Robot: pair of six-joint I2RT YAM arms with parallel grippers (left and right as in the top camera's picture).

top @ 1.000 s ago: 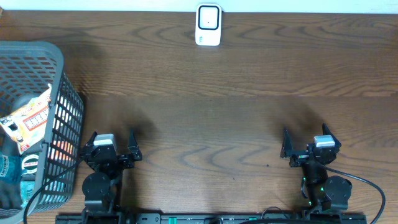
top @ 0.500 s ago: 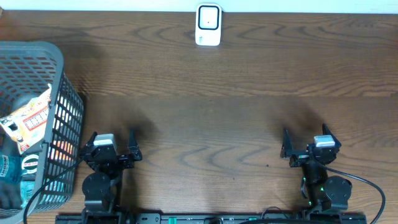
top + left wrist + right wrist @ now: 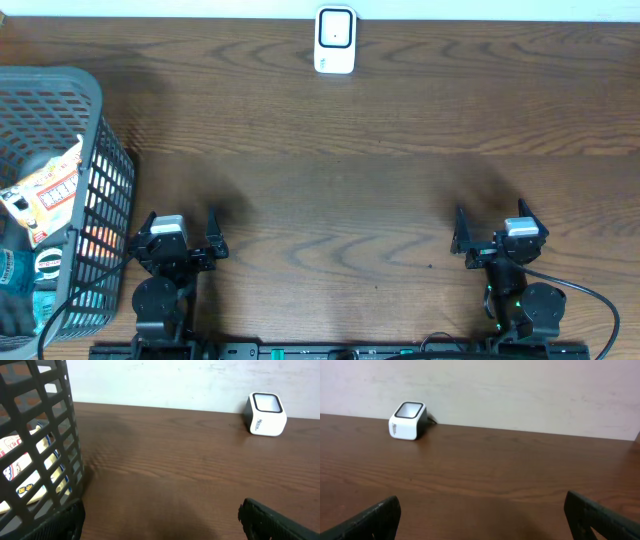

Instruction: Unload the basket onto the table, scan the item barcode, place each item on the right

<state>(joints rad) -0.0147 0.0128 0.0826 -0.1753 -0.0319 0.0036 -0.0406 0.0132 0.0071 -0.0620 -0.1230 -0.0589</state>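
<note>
Overhead, my left end effector (image 3: 182,216) sat at about 7 o'clock on the bench (image 3: 340,180) and my right end effector (image 3: 489,214) at about 5 o'clock, both low near the front edge and both pointing toward 12 o'clock. Each was fully released, fingers spread wide with nothing between them and only bare wood ahead.

The scanner (image 3: 335,40), a small white block with a dark-rimmed window on top, stood at 12 o'clock against the far edge of the bench, well apart from both end effectors. A grey mesh basket (image 3: 108,170) filled the 9 o'clock side, its near corner just beside my left arm. Inside it lay an orange-and-white printed packet (image 3: 48,192), tilted against the mesh wall, with a dark teal item (image 3: 14,270) below it toward 7 o'clock; I could not make out a barcode on either.

From the left wrist view, the basket's dark lattice rose at 9 o'clock, bits of the packet's print showing through the holes, and the scanner stood at about 1 o'clock by the pale wall (image 3: 150,380). My own fingers (image 3: 62,522) showed only as dark tips in the lower corners.

From the right wrist view, the scanner stood at about 10 o'clock, turned at an angle, touching nothing but the bench.
</note>
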